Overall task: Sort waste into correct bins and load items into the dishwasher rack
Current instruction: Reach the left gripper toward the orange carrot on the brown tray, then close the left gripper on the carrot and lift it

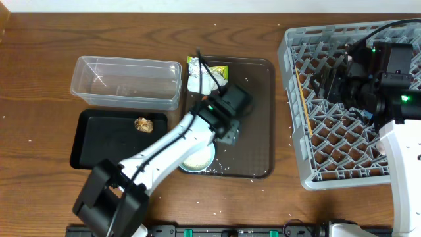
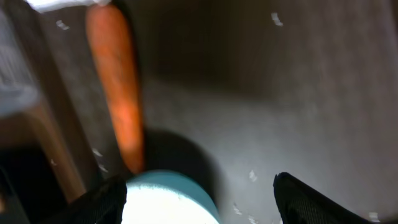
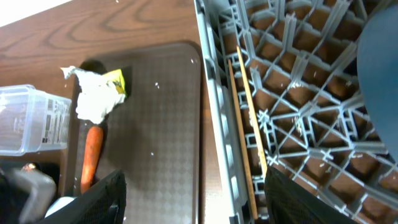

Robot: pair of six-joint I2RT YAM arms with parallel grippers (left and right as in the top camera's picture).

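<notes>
Clearly the left pincer [image 2: 199, 202] is the nearer one to the orange carrot stick [image 2: 115, 81], and its two dark fingers are spread wide with nothing held. The carrot lies on the brown serving tray [image 2: 280, 93], ahead of the pincer and to its left side. Its long axis runs away from the pincer, almost parallel to the left rim of the tray. Its near end lies close to the rim of the pale-blue bowl [image 2: 165, 199], which sits directly under the pincer.

I judge that the pincer must shift left and close across the narrow width of the carrot. The carrot is smooth and rounded, the tray has a fine pattern, and some white rice grains [image 2: 62, 25] are scattered on it. The right pincer [image 3: 196, 202] is also spread and empty, above the grey lattice dishwasher rack [image 3: 292, 74], where the thin wooden chopsticks [image 3: 245, 118] lie.
</notes>
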